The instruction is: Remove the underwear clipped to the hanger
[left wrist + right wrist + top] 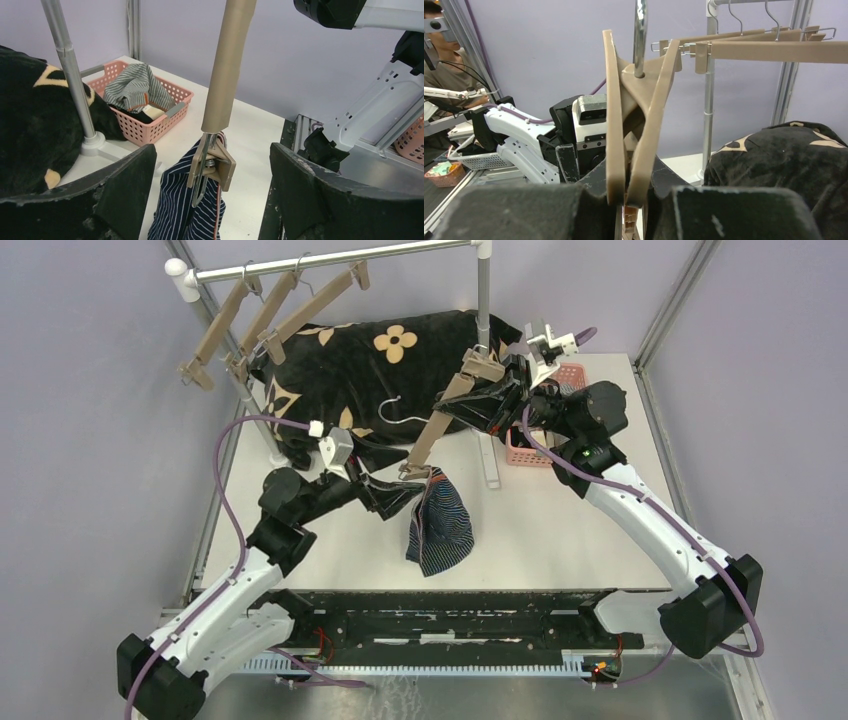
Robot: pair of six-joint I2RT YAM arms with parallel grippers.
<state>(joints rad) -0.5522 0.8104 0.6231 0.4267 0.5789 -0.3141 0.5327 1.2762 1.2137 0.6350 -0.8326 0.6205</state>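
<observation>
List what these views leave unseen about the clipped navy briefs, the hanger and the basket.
- Left wrist view: the navy thin-striped cloth briefs run off the bottom edge, so their lower part is unseen.
- Top view: the pink plastic mesh basket sits mostly behind the right arm, which hides its contents.
- Right wrist view: the tan wooden clip hanger disappears between the fingers of the right pincer, hiding its lower end.

**Plenty out of sight here**

Left wrist view: the navy striped brief [182,212] is cut by the bottom edge, and the hanger [227,65] runs off the top. In the pink basket [150,127], the grey-striped brief [132,87] covers most of the black brief [142,116]. Right wrist view: the hanger's lower end is hidden inside the right gripper [631,200].
</observation>
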